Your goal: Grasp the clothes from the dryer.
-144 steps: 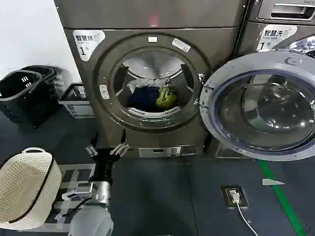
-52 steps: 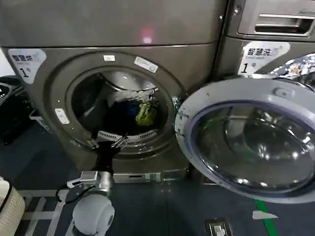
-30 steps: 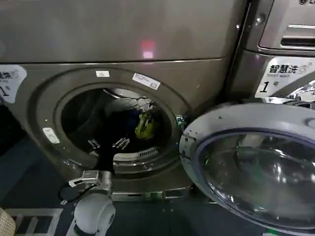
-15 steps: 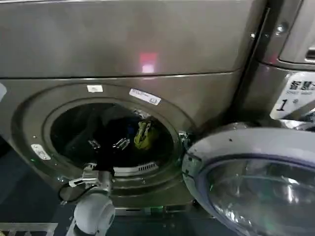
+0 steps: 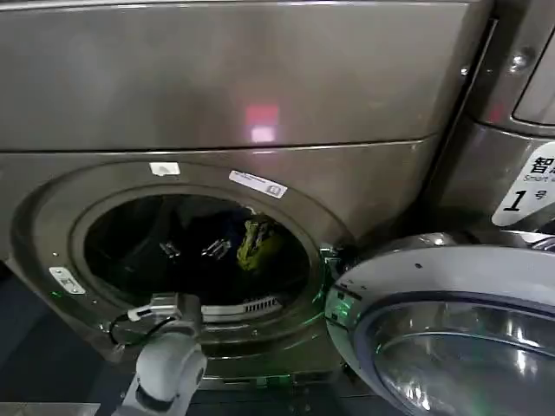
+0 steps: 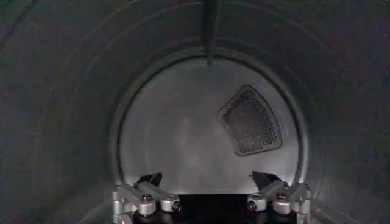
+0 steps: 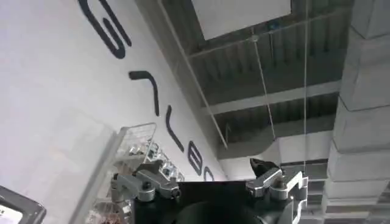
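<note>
We now have the left pincer [image 5: 192, 250] inside the dryer [image 5: 260, 104] drum, released; yellow-green garment [image 5: 257, 243] just beside it. Grasp comes next, we reckon.

Two machines are standing side by side in the head view: one dryer [image 5: 260, 95] with its porthole open, and one neighbouring machine [image 5: 520, 113] at the right edge. One round glass door [image 5: 451, 338] is hanging open. Three small labels are showing on the dryer's front ring, and one numbered label [image 5: 529, 186] on the neighbour. One red light [image 5: 262, 114] is glowing. One yellow-green garment [image 5: 257, 243] is lying among dark clothes too dim to count. Two pincers are showing: the left pincer [image 5: 192, 251] and the right pincer [image 7: 207, 179].
</note>
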Robot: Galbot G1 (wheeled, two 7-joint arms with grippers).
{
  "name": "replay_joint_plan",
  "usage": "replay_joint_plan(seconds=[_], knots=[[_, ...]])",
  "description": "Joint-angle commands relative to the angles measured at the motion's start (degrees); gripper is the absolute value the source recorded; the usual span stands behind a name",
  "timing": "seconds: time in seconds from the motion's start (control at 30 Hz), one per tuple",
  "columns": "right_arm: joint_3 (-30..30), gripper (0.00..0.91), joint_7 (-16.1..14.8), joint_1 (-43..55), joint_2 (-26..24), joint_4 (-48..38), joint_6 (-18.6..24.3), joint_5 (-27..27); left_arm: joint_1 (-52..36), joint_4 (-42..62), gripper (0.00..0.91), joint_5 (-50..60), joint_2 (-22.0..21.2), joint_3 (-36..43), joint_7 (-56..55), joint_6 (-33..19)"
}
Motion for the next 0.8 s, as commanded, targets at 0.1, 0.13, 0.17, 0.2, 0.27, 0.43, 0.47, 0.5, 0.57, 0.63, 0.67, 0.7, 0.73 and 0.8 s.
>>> replay_joint_plan(seconds=[0.1,0.13,0.17,0.2,0.27,0.43,0.47,0.5,0.57,0.63,0.67,0.7,0.73,0.8], knots=[[0.09,0.907,0.04,-0.08,0.32,0.5,-0.15,-0.04,-19.45,19.4,0.907,-3.8,-2.73,1.09,-0.38,0.51],[0.12,0.907,-0.01,-0.05,0.36,0.49,-0.13,-0.02,-22.09,22.26,0.907,-3.19,-3.52,1.34,-0.29,-0.18],[0.11,0.907,-0.04,0.0,0.42,0.52,-0.12,-0.03,-23.75,25.89,0.907,-2.1,-4.37,1.72,-0.18,-0.66],[-0.1,0.907,-0.08,0.31,0.47,0.68,-0.12,-0.02,-25.34,29.16,0.907,-0.88,-5.33,2.19,-0.02,-1.49],[-0.58,0.907,-0.12,0.53,0.7,1.28,-0.14,0.06,-27.67,34.77,0.907,0.34,-7.16,2.23,0.07,-2.15],[0.02,0.907,-0.35,0.2,0.32,0.43,0.0,0.21,-35.91,47.33,0.907,2.32,-9.58,2.03,0.88,-4.66],[0.01,0.907,-0.35,0.23,0.28,0.4,-0.01,0.22,-37.21,49.63,0.907,2.49,-9.88,2.08,1.18,-5.22],[-0.05,0.907,-0.38,0.29,0.26,0.43,-0.01,0.26,-38.67,51.93,0.907,2.57,-10.23,2.1,1.37,-5.45],[-0.13,0.907,-0.42,0.39,0.2,0.41,0.01,0.29,-41.2,55.04,0.907,2.32,-10.81,2.12,1.96,-6.13],[-0.17,0.907,-0.46,0.54,0.14,0.32,0.02,0.35,-43.4,60.02,0.907,2.31,-11.28,2.09,3.12,-7.07],[-0.14,0.907,-0.45,0.52,0.16,0.25,0.03,0.34,-44.89,61.25,0.907,2.3,-11.37,2.11,3.7,-6.95],[-0.06,0.907,-0.52,0.46,0.15,0.09,0.07,0.36,-45.56,62.06,0.907,2.12,-11.2,2.15,6.69,-5.66],[0.03,0.907,-0.74,0.45,0.14,-0.03,0.18,0.39,-45.83,62.41,0.907,1.53,-10.85,2.2,8.05,-4.32],[0.05,0.907,-0.97,0.46,0.14,0.0,0.32,0.52,-47.31,64.18,0.907,1.33,-10.43,2.39,15.92,-2.43]])
